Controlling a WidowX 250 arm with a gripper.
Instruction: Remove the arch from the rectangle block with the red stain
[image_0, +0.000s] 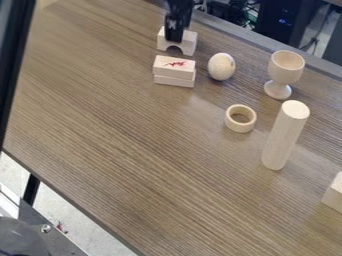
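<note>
The pale wooden arch (190, 43) stands upright, its opening facing down, near the top of the frame, about midway across. Just below in the picture, the pale rectangle block (165, 69), red-stained on top, lies flat on another block.

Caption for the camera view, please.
Black gripper at the wooden arch, behind the red-stained block, near a ball and goblet.

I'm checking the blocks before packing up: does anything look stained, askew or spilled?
A jagged red stain marks the upper rectangle block, odd against its pale wood. That block seems slightly askew on the lower block. No spill shows.
</note>
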